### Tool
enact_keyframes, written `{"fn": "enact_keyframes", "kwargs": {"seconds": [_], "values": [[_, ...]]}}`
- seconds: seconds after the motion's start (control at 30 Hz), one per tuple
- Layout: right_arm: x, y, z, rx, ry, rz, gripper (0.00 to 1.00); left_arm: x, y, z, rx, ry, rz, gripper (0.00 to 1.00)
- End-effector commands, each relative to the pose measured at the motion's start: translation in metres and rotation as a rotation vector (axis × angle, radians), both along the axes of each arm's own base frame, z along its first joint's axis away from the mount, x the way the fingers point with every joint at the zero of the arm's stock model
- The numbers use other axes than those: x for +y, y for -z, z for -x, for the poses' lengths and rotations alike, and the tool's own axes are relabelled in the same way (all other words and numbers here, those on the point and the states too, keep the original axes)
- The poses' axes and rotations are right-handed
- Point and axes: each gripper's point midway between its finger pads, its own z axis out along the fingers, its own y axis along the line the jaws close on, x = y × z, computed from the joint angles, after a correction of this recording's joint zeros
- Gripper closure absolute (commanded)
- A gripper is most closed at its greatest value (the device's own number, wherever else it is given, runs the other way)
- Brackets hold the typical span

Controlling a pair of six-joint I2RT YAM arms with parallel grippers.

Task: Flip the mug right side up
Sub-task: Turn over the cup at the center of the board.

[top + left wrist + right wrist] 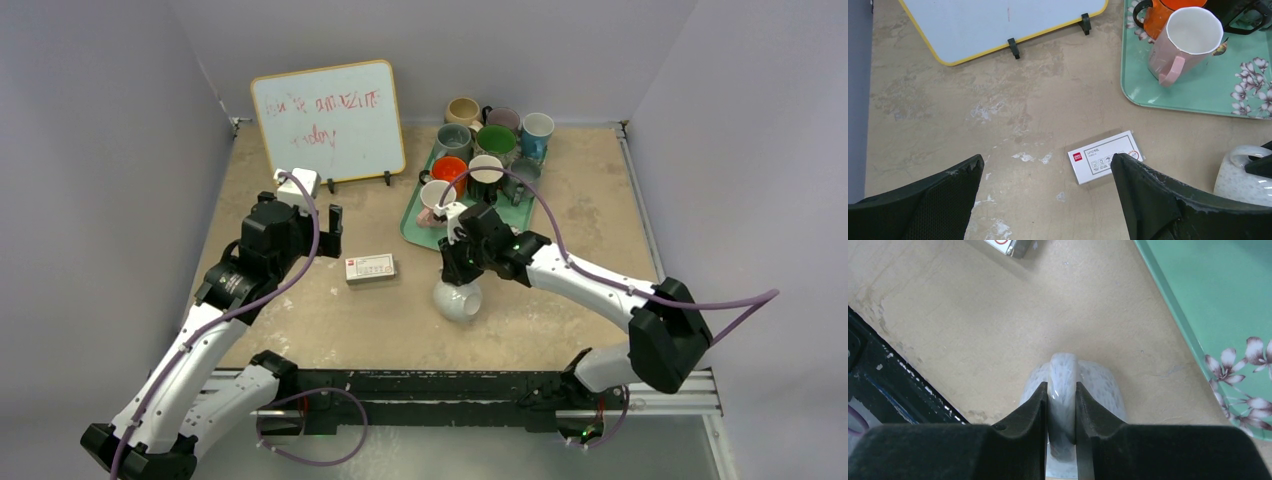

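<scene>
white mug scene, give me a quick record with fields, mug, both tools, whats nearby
mug: white speckled mug on the table, beside the tray, not on it
mug state: open mouth faces sideways, so not upright yet
right tool: shut on the mug's handle
left tool: open, holding nothing, above a small white box
tray contents: upright mugs, among them a pink mug

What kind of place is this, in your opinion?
Probably a robot test cell: plain grey partition walls, a black mounting rail edging the worn beige table, and a yellow-framed whiteboard with handwriting.
</scene>
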Motion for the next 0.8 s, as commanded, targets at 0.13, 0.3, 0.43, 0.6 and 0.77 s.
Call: {"fn": "enact_keyframes", "kwargs": {"seconds": [0.13, 0.3, 0.43, 0.6, 0.77], "values": [[0.018, -0.045, -0.015, -0.220, -0.014, -0.208, 1.00, -0.001, -0.008, -0.003, -0.026, -0.007, 0.031, 0.02], [0.030, -0.062, -0.019, -0.335, -0.022, -0.368, 1.00, -0.002, -0.008, -0.003, -0.024, -0.005, 0.033, 0.02], [0.040, -0.076, -0.022, -0.385, -0.039, -0.444, 1.00, -0.002, -0.008, -0.003, -0.024, -0.007, 0.034, 0.02], [0.042, -0.079, -0.024, -0.459, -0.058, -0.494, 1.00, -0.002, -0.008, -0.003, -0.022, -0.015, 0.047, 0.03], [0.037, -0.081, -0.024, -0.521, -0.041, -0.530, 1.00, -0.001, -0.010, -0.003, -0.019, -0.077, 0.124, 0.03]]}}
